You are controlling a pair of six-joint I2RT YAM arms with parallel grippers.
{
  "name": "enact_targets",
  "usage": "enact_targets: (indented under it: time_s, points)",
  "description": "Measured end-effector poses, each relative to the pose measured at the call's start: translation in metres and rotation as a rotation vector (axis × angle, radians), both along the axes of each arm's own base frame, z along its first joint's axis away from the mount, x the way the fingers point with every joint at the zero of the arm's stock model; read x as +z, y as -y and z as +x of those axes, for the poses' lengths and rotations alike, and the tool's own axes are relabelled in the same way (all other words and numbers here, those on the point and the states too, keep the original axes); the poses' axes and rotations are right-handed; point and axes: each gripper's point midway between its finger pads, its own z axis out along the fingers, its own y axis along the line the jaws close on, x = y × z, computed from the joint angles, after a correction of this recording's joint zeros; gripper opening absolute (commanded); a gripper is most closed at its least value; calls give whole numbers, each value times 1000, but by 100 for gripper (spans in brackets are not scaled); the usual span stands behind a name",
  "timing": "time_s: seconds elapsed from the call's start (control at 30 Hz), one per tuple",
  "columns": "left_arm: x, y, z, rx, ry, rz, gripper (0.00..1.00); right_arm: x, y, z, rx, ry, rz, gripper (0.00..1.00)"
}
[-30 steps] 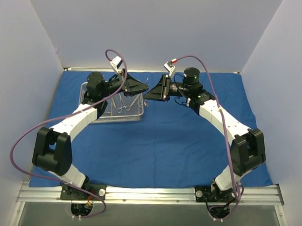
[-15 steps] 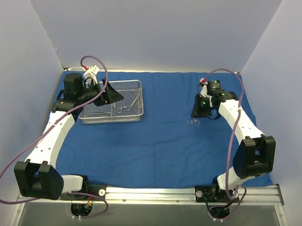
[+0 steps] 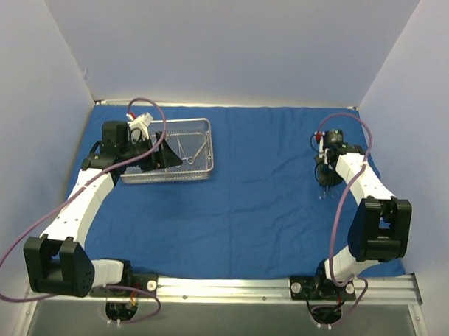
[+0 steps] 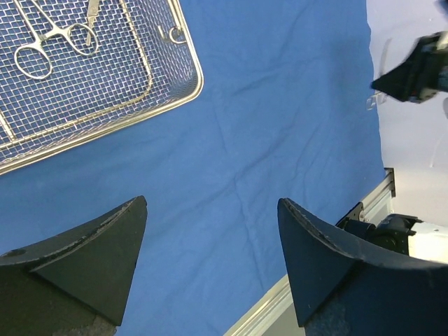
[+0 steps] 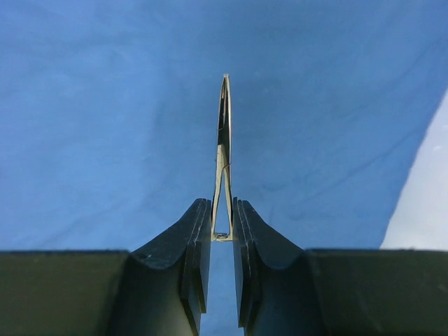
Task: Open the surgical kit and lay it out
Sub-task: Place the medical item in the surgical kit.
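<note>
The royal-blue cloth wrap lies spread flat over the table. The silver wire-mesh tray sits on its far left part, with thin ring-handled instruments lying inside. My left gripper hovers over the tray's near side, open, with nothing between its fingers. In the left wrist view the tray and an instrument are at upper left, and the left gripper stands over bare cloth. My right gripper, far right over the cloth, is shut on a thin silver instrument seen edge-on.
White walls enclose the table on three sides. A metal rail with both arm bases runs along the near edge. The cloth's right border and the white wall lie just right of the right gripper.
The two grippers, close together by the tray's right end a second ago, have parted. The left has opened wide and drawn back over the tray. The right carried its instrument to the far right.
</note>
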Motion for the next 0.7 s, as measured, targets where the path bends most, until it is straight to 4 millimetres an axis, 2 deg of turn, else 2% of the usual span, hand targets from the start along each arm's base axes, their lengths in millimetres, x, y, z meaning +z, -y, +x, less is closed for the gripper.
enact_targets:
  time_s: [0.13,0.2,0.33,0.7]
  points:
    - [0,2,-1,-6,-2,-1,83,-34,17,-10,-28,-84,5,0]
    - [0,4,-3,-14,-3,0,83,-43,23,-12,-43,-105,12,0]
    - [2,7,-4,-25,2,1,83,-51,27,-9,-48,-110,26,1]
    - [-1,6,-2,-33,2,14,81,-70,21,-6,-34,-136,55,13]
